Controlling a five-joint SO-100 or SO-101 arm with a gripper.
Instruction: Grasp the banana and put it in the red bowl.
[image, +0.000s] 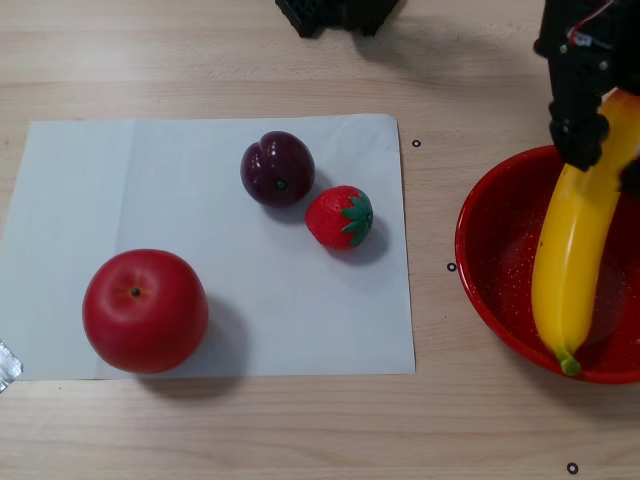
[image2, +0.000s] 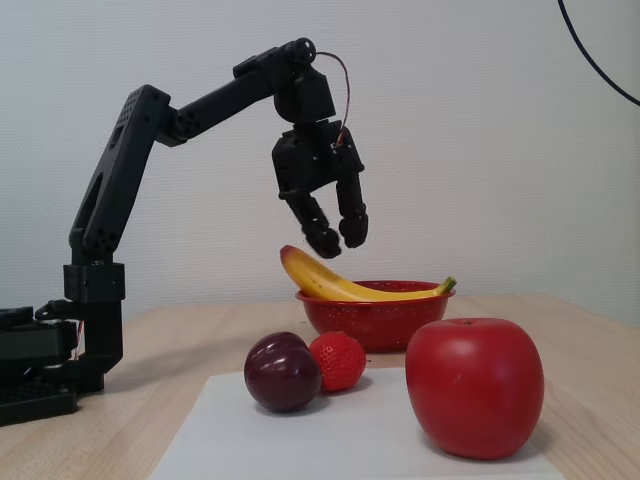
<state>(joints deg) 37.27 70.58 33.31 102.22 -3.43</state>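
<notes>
Over the red bowl (image2: 375, 312) hangs the gripper (image2: 338, 240), jaws spread and holding nothing, just above the banana (image2: 340, 282). Banana lies in the bowl, its ends propped on or over opposite rims, green stem at the right rim in the fixed view. Other view: banana (image: 575, 240) runs lengthwise across the bowl (image: 490, 270), gripper partly cut off at the top right. Plum (image: 277, 168), strawberry (image: 339, 217) and apple (image: 145, 311) sit on white paper (image: 90, 190) on the wooden table (image: 200, 60).
</notes>
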